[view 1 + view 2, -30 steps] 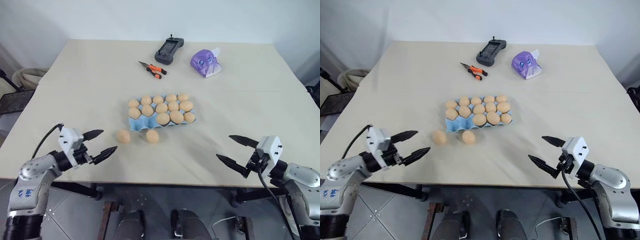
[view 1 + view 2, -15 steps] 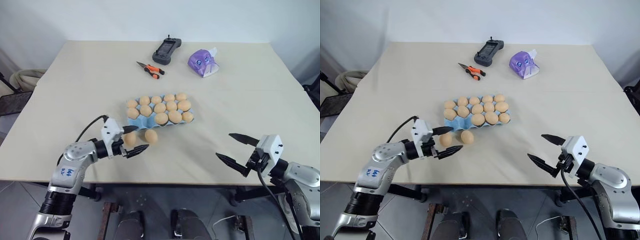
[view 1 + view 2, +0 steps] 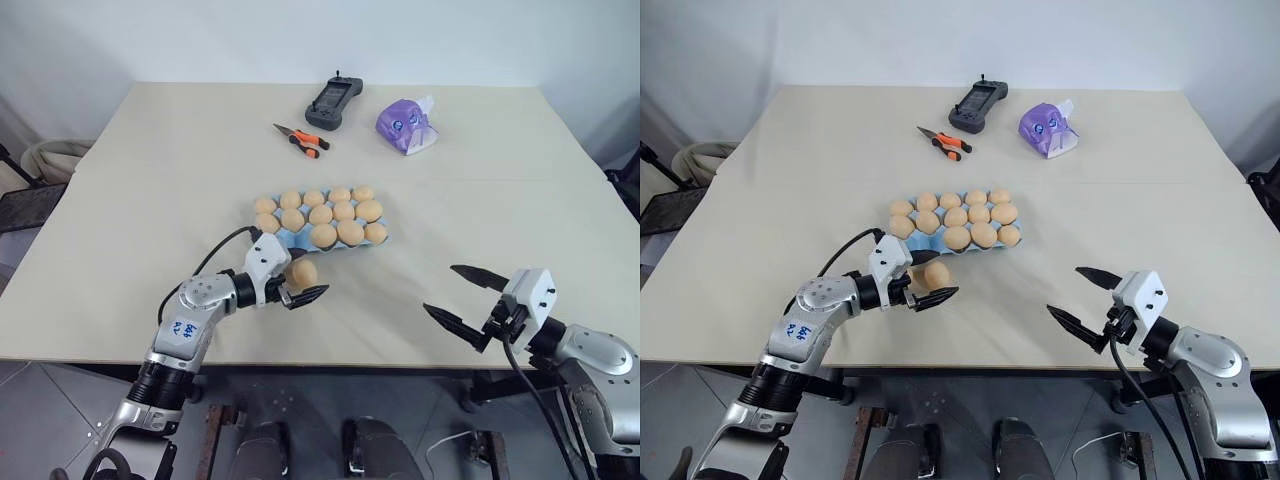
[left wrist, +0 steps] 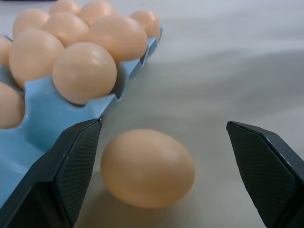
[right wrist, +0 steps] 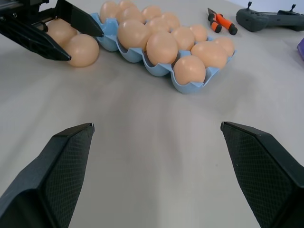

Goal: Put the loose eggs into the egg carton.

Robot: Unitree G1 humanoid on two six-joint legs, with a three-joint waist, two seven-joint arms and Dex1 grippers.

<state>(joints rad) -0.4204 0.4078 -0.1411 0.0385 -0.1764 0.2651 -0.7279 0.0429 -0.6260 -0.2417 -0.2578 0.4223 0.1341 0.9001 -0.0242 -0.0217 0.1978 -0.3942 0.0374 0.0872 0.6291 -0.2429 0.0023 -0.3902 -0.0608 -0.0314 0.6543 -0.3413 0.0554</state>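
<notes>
2 loose eggs on my beige table, white wall behind, just beside the blue egg carton holding 13. Left gripper spread around 1; right gripper released, empty.

A lab or test room is suggested, probably: a plain white wall, a bare beige table, a handheld controller and pliers lying beyond both grippers.

The left gripper covers the second loose egg beside the egg carton, so can't tell if it touches it. Most of the carton's cups are hidden under eggs.
</notes>
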